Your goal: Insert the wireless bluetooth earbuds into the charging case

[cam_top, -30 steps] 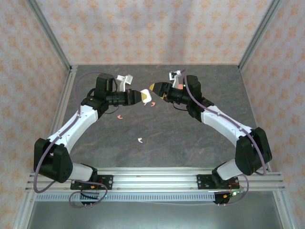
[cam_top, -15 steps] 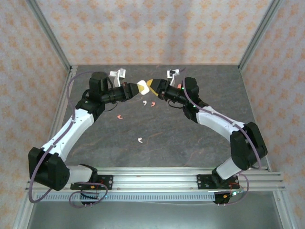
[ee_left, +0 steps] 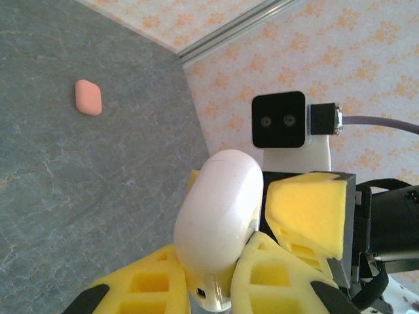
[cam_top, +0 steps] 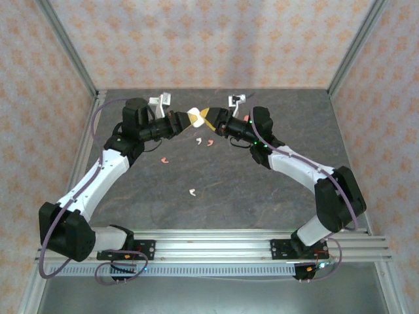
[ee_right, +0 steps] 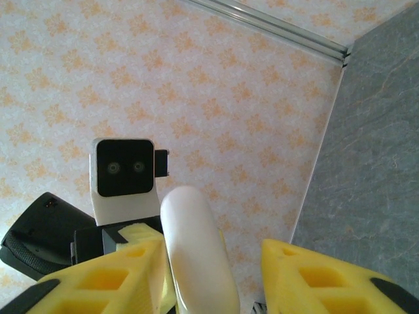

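Note:
A white pebble-shaped charging case (ee_left: 219,203) is held in the air over the back of the table, and my left gripper (ee_left: 209,261) is shut on its lower end. My right gripper (ee_right: 216,261) faces it from the other side, open, with the case (ee_right: 193,242) between its yellow fingers. One pad touches the case and the other stands clear of it. From above the two grippers meet at the case (cam_top: 195,116). On the table below lie a whitish earbud (cam_top: 198,140), a coral earbud (cam_top: 210,142), another coral one (cam_top: 165,159) and a whitish one (cam_top: 192,191) nearer the front.
A coral-pink case (ee_left: 88,97) lies shut on the grey tabletop near the back wall. Patterned walls with metal posts close in the back and sides. The rail (cam_top: 216,245) with both arm bases runs along the near edge.
The left gripper has carried the white case up and toward the back. The right gripper has followed it, and its fingers have narrowed around the case.

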{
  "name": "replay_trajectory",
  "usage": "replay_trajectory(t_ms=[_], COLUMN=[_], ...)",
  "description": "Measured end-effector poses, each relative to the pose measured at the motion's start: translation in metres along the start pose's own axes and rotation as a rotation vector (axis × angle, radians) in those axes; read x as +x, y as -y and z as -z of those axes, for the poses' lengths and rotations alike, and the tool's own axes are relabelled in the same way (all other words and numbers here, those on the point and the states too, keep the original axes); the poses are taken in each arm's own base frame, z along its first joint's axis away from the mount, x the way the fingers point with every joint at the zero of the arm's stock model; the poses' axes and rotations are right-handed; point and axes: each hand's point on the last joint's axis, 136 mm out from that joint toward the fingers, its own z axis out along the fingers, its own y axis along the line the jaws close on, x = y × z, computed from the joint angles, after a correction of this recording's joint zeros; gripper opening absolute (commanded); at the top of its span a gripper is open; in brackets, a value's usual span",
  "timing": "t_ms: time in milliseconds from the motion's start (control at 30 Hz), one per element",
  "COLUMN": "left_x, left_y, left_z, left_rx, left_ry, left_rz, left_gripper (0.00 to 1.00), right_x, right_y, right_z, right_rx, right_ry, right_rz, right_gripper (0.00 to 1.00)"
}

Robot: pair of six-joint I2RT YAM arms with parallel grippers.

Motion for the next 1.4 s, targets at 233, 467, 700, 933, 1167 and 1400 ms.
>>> replay_trajectory(t_ms=[233, 467, 700, 933, 1167, 1400], left_x=[-0.006, -0.001, -0.004, -0.004, 0.000, 0.009], left_y=[0.005, 0.006, 0.001, 0.003, 0.007, 0.012], left_z=[0.000, 0.000, -0.002, 0.001, 0.000, 0.012], left_rx=[0.007, -0.002, -0.032, -0.029, -0.022, -0.028], left_ry=[0.034, 0.049, 0.094, 0.131, 0.122, 0.082], left_rz=[0.019, 0.033, 0.063, 0.075, 0.051, -0.008], left_gripper=[0.00, 0.00, 0.00, 0.15, 0.55, 0.67], right_x=[0.001, 0.002, 0.000, 0.000, 0.003, 0.005], right_y=[-0.001, -0.003, -0.001, -0.004, -0.002, 0.014], right_z=[0.000, -0.002, -0.005, -0.005, -0.005, 0.002], right_rx=[-0.008, -0.035, -0.059, -0.077, -0.070, 0.019], right_ry=[-0.001, -0.012, -0.012, -0.016, -0.026, -0.048], right_rz=[0.006, 0.016, -0.001, 0.002, 0.004, 0.040], right_gripper=[0.42, 0.30, 0.09, 0.00, 0.00, 0.00])
